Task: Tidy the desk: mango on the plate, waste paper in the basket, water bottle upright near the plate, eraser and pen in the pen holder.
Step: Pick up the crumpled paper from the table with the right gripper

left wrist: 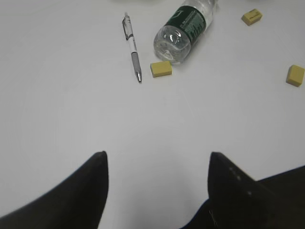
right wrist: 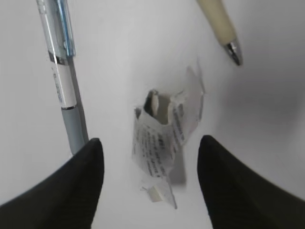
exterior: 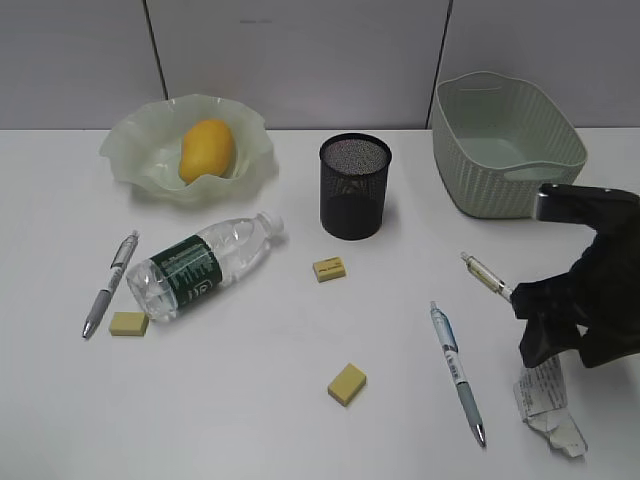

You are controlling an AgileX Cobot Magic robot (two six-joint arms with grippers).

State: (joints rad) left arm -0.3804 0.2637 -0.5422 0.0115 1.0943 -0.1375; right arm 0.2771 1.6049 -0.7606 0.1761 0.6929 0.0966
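Note:
The yellow mango [exterior: 207, 150] lies on the pale green wavy plate [exterior: 130, 150]. The water bottle [exterior: 200, 265] lies on its side in front of the plate. The crumpled waste paper [exterior: 548, 402] lies at the front right. My right gripper [exterior: 550, 340] is open just above it, and the paper [right wrist: 164, 138] lies below its jaws [right wrist: 148, 142]. Three pens lie on the table: left [exterior: 110, 283], blue [exterior: 457, 370], cream [exterior: 487, 275]. Three yellow erasers [exterior: 129, 323] [exterior: 329, 268] [exterior: 346, 383] lie loose. My left gripper [left wrist: 157, 155] is open and empty over bare table.
The black mesh pen holder [exterior: 354, 186] stands at the middle back. The green woven basket [exterior: 505, 145] stands at the back right. The blue pen [right wrist: 62, 71] and cream pen tip [right wrist: 220, 24] flank the paper.

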